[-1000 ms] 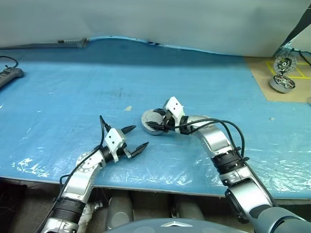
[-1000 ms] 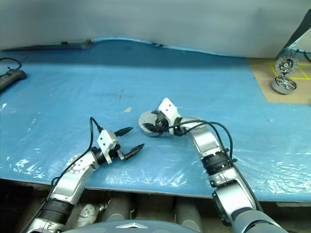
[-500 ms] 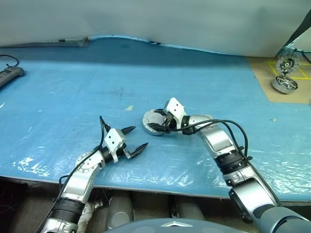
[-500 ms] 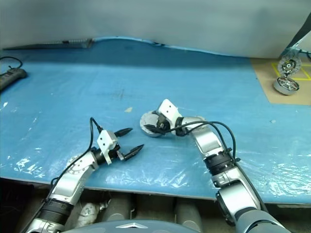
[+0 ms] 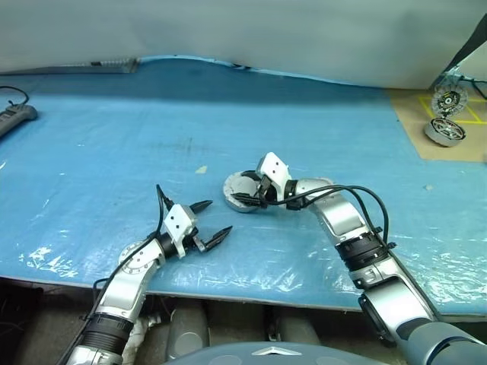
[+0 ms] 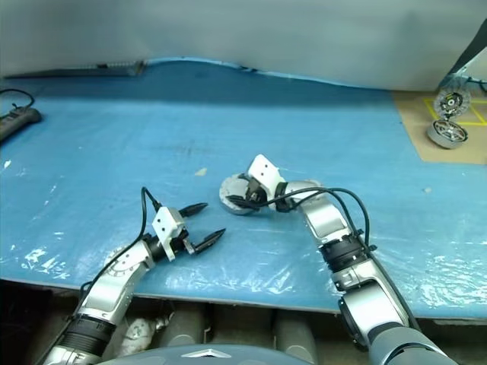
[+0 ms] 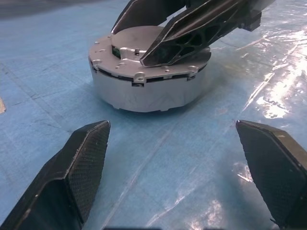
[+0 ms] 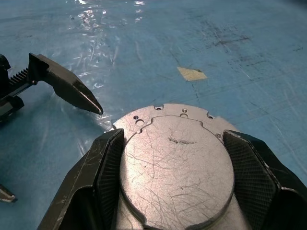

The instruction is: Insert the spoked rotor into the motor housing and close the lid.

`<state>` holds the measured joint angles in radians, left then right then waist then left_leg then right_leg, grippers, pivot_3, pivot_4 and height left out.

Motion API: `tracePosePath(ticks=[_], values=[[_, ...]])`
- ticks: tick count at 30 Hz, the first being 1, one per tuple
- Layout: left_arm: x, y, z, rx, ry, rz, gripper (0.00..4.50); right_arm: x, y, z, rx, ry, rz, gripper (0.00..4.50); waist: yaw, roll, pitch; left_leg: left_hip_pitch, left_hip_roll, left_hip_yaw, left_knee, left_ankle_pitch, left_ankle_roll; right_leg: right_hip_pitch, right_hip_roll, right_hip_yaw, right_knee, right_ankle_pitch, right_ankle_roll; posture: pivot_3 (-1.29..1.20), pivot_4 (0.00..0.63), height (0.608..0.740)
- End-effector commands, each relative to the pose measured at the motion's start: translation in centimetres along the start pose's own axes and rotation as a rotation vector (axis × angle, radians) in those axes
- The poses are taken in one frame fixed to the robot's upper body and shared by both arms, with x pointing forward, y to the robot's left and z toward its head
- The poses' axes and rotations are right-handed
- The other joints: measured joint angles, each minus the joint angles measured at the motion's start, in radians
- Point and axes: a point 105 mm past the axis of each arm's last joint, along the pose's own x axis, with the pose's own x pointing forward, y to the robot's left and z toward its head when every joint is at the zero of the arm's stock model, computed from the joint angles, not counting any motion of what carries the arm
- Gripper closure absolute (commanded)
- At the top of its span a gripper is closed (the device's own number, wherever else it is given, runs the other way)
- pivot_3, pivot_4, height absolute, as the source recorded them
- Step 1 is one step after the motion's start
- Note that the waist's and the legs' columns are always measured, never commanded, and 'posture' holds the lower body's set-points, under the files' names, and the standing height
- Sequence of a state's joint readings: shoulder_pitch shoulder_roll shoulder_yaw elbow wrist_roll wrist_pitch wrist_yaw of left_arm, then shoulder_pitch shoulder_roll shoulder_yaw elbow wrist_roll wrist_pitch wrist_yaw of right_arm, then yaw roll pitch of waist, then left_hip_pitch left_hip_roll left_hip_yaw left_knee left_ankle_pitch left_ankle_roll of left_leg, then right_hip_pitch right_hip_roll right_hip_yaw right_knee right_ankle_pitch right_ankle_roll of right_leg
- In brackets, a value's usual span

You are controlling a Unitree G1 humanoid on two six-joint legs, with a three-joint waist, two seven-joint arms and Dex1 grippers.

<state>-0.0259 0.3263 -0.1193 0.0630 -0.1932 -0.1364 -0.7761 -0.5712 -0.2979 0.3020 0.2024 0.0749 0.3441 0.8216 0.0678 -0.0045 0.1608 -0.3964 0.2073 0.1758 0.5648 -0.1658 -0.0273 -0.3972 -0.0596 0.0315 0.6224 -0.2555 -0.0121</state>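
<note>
The motor housing (image 7: 144, 93) is a squat silver-grey cup standing on the blue sheet near the middle of the table. The lid (image 8: 175, 167) lies flat on top of it, plain scratched grey face up. My right gripper (image 5: 245, 192) reaches over the housing from the right, and its two black fingers (image 8: 108, 163) hug opposite sides of the lid's raised round plate. The spoked rotor is hidden. My left gripper (image 5: 219, 217) hovers open a short way in front of the housing and to its left, aimed at it, with nothing between its fingers (image 7: 86, 158).
A duplicate motor (image 5: 443, 131) with an upright finned disc (image 5: 445, 100) stands on a brown board at the far right. A power strip (image 5: 15, 118) lies at the far left. A small tape scrap (image 5: 201, 169) is stuck behind the housing. The table's front edge (image 5: 228, 293) is close.
</note>
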Motion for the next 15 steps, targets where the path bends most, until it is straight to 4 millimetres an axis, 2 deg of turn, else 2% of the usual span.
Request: tracePosePath(ticks=[1,6,12,14,15], values=[[0.0,-0.4,0.6,0.026,-0.032,-0.005,0.00,0.1,-0.3,-2.0,0.017,0.087,-0.043,1.52,0.000,0.000,0.000,0.000,0.000,0.000,0.000,0.000,0.000,0.000,0.000,0.000,0.000,0.000,0.000,0.00,0.150,0.740],[0.0,-0.6,0.6,0.027,-0.033,-0.007,0.00,0.0,0.1,-2.4,0.018,0.107,-0.032,1.52,0.000,0.000,0.000,0.002,0.000,0.000,0.000,0.000,0.000,0.002,-0.001,0.000,0.000,0.000,0.000,0.00,0.150,0.740],[0.2,0.7,1.0,0.019,-0.044,0.015,0.00,-0.2,0.3,-3.2,0.018,0.154,-0.020,1.52,0.000,0.000,0.000,0.002,0.000,0.000,0.000,0.000,0.000,0.002,-0.001,0.001,0.000,0.000,0.000,0.00,0.150,0.740],[0.5,1.7,2.1,-0.010,-0.094,0.085,0.00,-0.3,0.3,-3.3,0.020,0.159,-0.018,1.52,0.000,0.000,0.000,0.002,0.000,0.000,0.000,0.000,0.000,0.002,-0.001,0.001,-0.001,0.000,0.000,0.00,0.150,0.740],[0.7,2.9,3.0,-0.047,-0.132,0.154,0.00,-0.3,0.3,-3.3,0.024,0.159,-0.019,1.52,0.001,0.000,0.000,0.002,0.000,0.000,0.000,0.000,0.000,0.002,-0.001,0.001,-0.001,0.000,0.000,0.00,0.150,0.740]])
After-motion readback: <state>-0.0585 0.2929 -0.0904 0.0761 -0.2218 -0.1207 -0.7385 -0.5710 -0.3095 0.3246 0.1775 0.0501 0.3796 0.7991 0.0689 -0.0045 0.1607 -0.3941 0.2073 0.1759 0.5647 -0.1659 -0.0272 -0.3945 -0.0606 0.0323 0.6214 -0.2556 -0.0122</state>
